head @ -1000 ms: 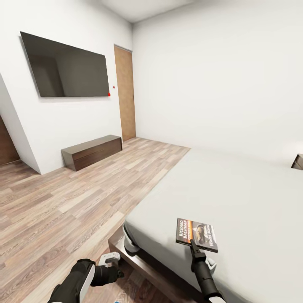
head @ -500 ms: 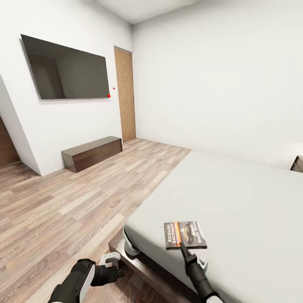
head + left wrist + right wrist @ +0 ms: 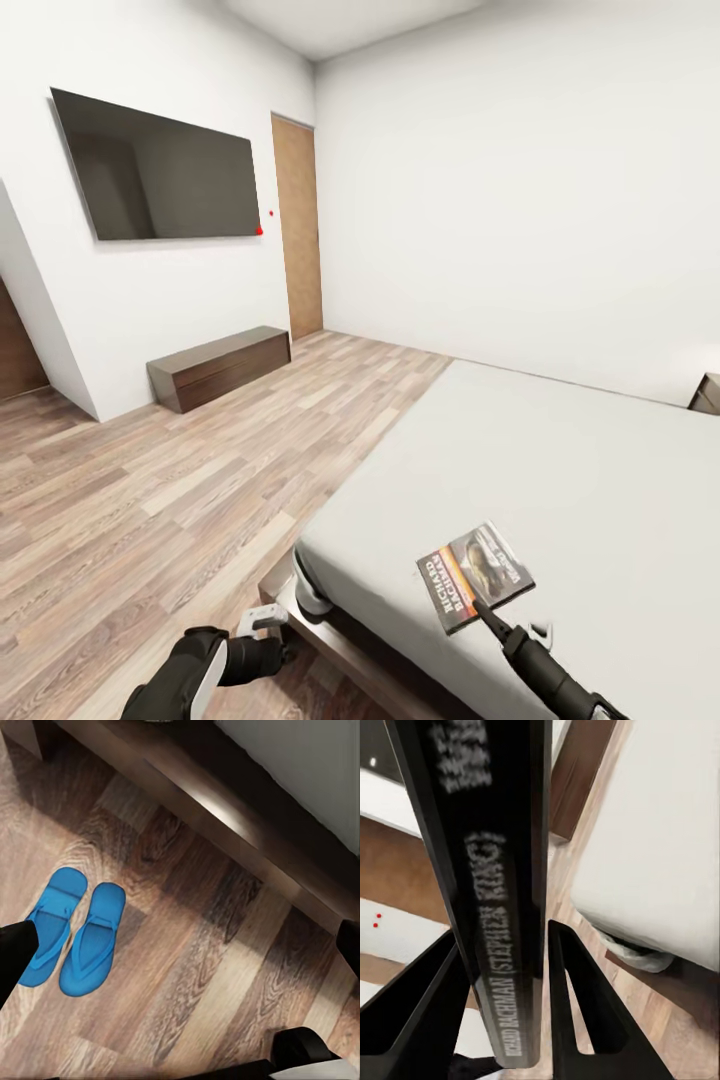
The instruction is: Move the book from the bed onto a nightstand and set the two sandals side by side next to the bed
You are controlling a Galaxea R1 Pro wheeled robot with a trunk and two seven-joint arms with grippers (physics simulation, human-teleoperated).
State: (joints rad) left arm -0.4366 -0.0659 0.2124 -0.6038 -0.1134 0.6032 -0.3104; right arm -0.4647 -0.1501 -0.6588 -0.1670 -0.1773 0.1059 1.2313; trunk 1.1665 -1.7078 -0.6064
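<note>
The book [image 3: 475, 577], dark with an orange-brown picture and white lettering, is tilted over the near corner of the bed's pale grey mattress [image 3: 560, 470]. My right gripper [image 3: 487, 612] is shut on its lower edge. The right wrist view has the book's spine [image 3: 495, 907] pinched between both black fingers [image 3: 585, 1005]. The two blue sandals [image 3: 52, 924] [image 3: 94, 939] lie side by side on the wood floor, a short way from the dark bed frame [image 3: 225, 802]. My left gripper [image 3: 180, 952] hangs open above the floor beside them, low by the bed corner [image 3: 265, 632].
A long dark TV bench [image 3: 220, 365] stands against the left wall under the black TV [image 3: 155, 170], with a wooden door [image 3: 298, 225] beyond. A corner of brown furniture [image 3: 708, 393] peeks in past the bed's far right. Wood-plank floor [image 3: 150, 500] spreads left of the bed.
The right gripper has carried the book first left, then right, and turned it to a slant. The view has shifted slightly. The left arm has barely moved.
</note>
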